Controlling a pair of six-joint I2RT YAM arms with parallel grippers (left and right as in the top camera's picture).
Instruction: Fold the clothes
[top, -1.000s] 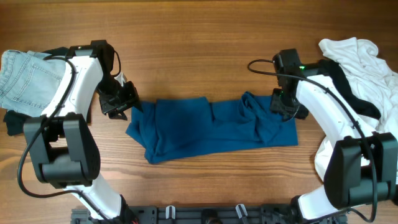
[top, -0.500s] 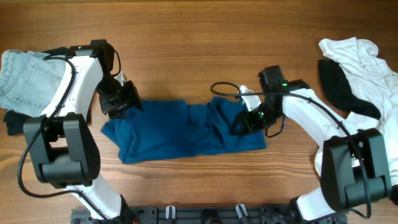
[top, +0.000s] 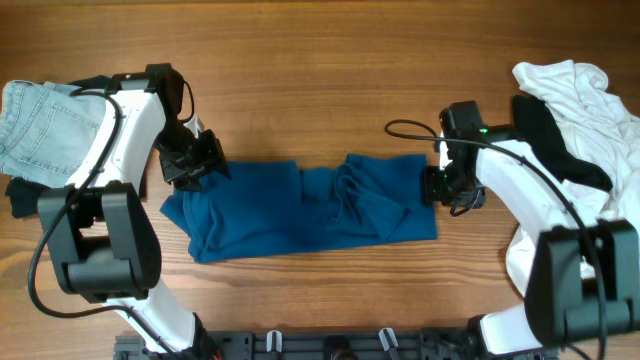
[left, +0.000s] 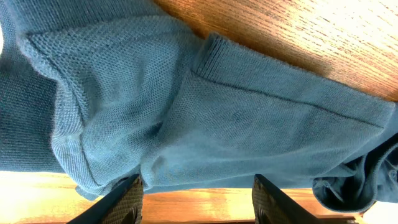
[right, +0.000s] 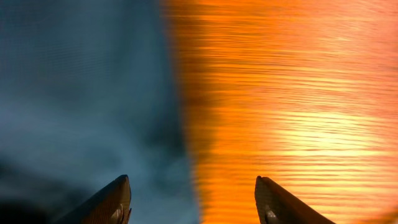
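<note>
The deep-blue shirt (top: 300, 208) lies bunched and partly folded on the wooden table, between both arms. My left gripper (top: 200, 165) is open at the shirt's upper-left corner; in the left wrist view the blue fabric (left: 199, 106) fills the frame above the spread fingers (left: 198, 202). My right gripper (top: 432, 187) is open and empty just off the shirt's right edge; the right wrist view shows blurred blue fabric (right: 81, 112) at left and bare wood between the fingers (right: 193, 205). Pale-blue jeans (top: 40, 125) lie far left. White garments (top: 580, 100) with a black one (top: 550, 135) lie far right.
A black garment (top: 20, 195) sticks out under the jeans at the left edge. More white fabric (top: 525, 255) hangs by the right arm's base. A rack with hooks (top: 330, 345) runs along the table's front edge.
The right gripper let go of the shirt's right end and drew back to the right. The shirt stays shifted left and bunched. The left arm has not moved.
</note>
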